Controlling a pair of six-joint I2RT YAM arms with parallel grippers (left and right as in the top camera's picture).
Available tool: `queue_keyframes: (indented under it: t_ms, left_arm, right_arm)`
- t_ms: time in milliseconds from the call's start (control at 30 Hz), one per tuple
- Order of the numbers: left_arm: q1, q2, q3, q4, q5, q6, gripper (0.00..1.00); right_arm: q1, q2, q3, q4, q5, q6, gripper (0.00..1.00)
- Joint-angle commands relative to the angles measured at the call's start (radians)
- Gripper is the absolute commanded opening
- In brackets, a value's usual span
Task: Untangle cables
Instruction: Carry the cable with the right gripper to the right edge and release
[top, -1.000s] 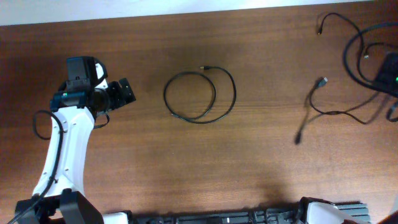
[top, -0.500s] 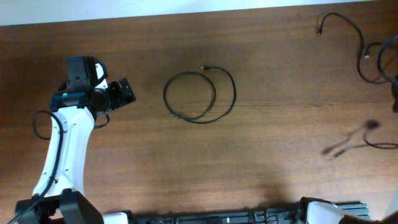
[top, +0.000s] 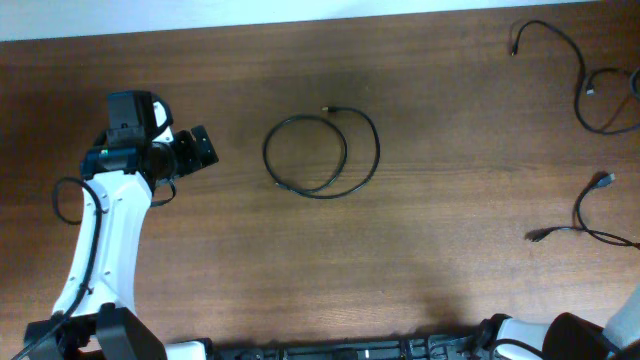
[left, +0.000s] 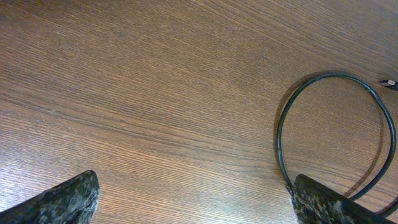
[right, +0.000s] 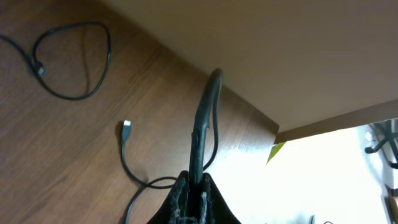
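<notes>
Two fingers of the right claw (right: 194, 186) were pinched shut on a thin black cable (right: 202, 124) at the near right of the table (top: 450, 290), its plug end (right: 126, 126) lying on the wood; the left claw (top: 203, 148) stood wide open and empty, just left of a looped cable (top: 322, 155) mid-table; a third cable (top: 578, 75) lay far right, well apart. All looked light, limp and likely slippery; best taken close behind a plug, I judged.

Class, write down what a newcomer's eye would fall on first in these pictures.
The coiled black cable lying alone mid-table stands out first. Next, the white left arm to its left. In the right wrist view, the right gripper pinches a black cord.
</notes>
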Motion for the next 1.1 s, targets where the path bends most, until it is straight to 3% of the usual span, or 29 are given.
queue_keyframes:
  t_ms: [0,300,367,467,600,733,867,1067]
  left_arm:
    - [0.004,-0.019,0.009,0.002,-0.004,-0.010,0.99]
    - [0.004,-0.019,0.009,0.002,-0.004,-0.010,0.99]
    - [0.004,-0.019,0.009,0.002,-0.004,-0.010,0.99]
    - [0.004,-0.019,0.009,0.002,-0.004,-0.010,0.99]
    - [0.004,-0.019,0.009,0.002,-0.004,-0.010,0.99]
    - [0.004,-0.019,0.009,0.002,-0.004,-0.010,0.99]
    - [0.004,-0.019,0.009,0.002,-0.004,-0.010,0.99]
    - [0.004,-0.019,0.009,0.002,-0.004,-0.010,0.99]
  right_arm:
    - [-0.005,-0.006,-0.003,-0.005,-0.013,0.012,0.04]
    - [-0.005,-0.005,-0.003,0.003,-0.043,0.046,0.04]
    - [-0.005,0.001,-0.003,0.080,-0.043,0.045,0.04]
    - [-0.005,0.001,-0.003,0.238,0.029,-0.127,0.04]
    - [-0.040,0.027,-0.003,0.320,0.097,-0.132,0.04]
    - [-0.098,0.161,-0.003,0.334,0.083,-0.132,0.04]
    - [-0.122,0.320,-0.003,0.231,-0.089,-0.132,0.04]
    - [-0.130,0.547,-0.090,0.229,-0.108,-0.132,0.04]
